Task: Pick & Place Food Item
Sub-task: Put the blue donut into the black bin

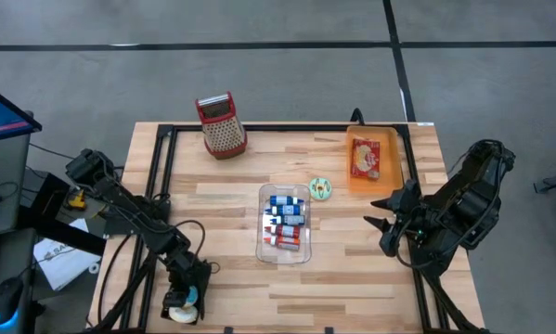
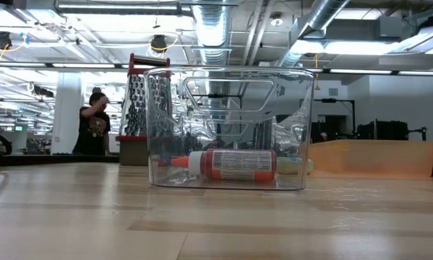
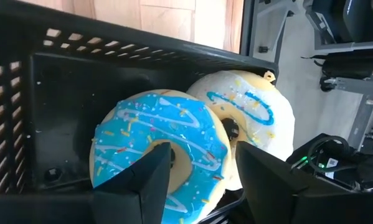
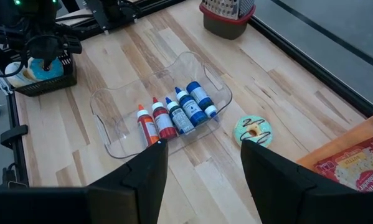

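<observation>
1. High view: a wooden worktop [image 1: 352, 278] seen from straight above, with a dark arm on each side.
2. The left tool [image 1: 183, 301] hangs over a black basket [image 3: 61, 81] at the near left corner of the worktop.
3. Left wrist view: its fingers [image 3: 150, 180] stand apart, straddling the rim of a blue-iced donut [image 3: 158, 146] (sprinkled, standing on edge); whether they grip it I cannot tell.
4. A white-iced donut [image 3: 254, 115] leans just behind the blue one, touching it.
5. The right tool [image 1: 385, 223] hovers open over the right side, holding nothing.
6. A clear bin [image 1: 284, 223] at centre holds red and blue bottles [image 4: 174, 115].
7. A green donut [image 1: 321, 189] lies beside the bin.
8. An orange tray [image 1: 374, 160] and a grater [image 1: 221, 124] stand farther back.
</observation>
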Controlling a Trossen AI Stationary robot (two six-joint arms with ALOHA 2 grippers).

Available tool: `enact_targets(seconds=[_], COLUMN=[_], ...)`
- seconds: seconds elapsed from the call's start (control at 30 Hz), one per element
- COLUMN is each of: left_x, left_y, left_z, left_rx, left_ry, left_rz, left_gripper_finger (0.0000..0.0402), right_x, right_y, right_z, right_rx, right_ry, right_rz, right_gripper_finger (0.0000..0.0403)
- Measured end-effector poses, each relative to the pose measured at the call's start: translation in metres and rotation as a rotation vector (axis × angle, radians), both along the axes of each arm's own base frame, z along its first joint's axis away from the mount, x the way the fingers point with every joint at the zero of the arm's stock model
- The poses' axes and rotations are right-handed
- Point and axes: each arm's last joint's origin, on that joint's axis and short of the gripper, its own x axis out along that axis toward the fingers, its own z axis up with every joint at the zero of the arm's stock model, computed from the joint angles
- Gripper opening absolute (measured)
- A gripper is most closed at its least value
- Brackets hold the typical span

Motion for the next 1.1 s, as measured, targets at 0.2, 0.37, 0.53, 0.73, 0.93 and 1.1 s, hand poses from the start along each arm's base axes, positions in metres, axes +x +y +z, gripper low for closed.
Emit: enact_targets(seconds=[0.2,0.37,0.53,0.73,0.93,1.1], left_x=[0.0,-0.003,-0.005,-0.002,0.001,0.001], left_y=[0.0,-0.003,-0.005,-0.007,-0.008,-0.006], left_z=[0.0,0.0,-0.001,-0.009,-0.012,-0.008], left_rx=[0.003,0.002,0.004,0.022,0.019,0.013], left_ry=[0.0,0.0,0.0,0.017,0.021,0.034], left_rz=[-0.004,-0.019,-0.03,-0.033,-0.021,0.03], left_gripper_finger=[0.0166,0.0162,0.0169,0.0165,0.0143,0.0116], right_x=[0.0,0.0,0.0,0.0,0.0,0.0], right_y=[0.0,0.0,0.0,0.0,0.0,0.0], right_z=[0.0,0.0,0.0,0.0,0.0,0.0], right_rx=[-0.001,-0.001,-0.001,0.0,0.008,0.005], right_ry=[0.001,0.001,0.001,0.0,-0.003,-0.001], right_rz=[0.0,0.0,0.0,-0.001,-0.007,-0.007], right_gripper_finger=[0.0195,0.0195,0.0195,0.0195,0.0195,0.0195])
